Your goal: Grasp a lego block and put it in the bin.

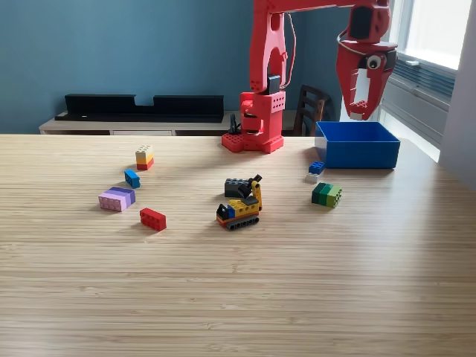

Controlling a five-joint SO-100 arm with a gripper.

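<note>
Your red arm's gripper (360, 110) hangs above the bright blue open-topped plastic bin (357, 144), at the exterior view's right. Its jaws stand slightly apart around a pale patch, but that is only window light; they are gripping a small red lego block.

The bin sits on the light wood-grain desk (238, 290), just to the exterior view's right of the arm's red base (253, 134). Touching or just beside the bin's front left corner lie a small blue and white lego block (315, 171) and, nearer you, a green lego block (326, 194).

In the middle stands a yellow and black lego digger (241, 204). To the exterior view's left are a red lego block (152, 219), a lilac and purple lego block (117, 198), a small blue lego block (132, 178) and a stacked white, yellow and red lego block (144, 157).

You will find no readable writing or brand anywhere.
</note>
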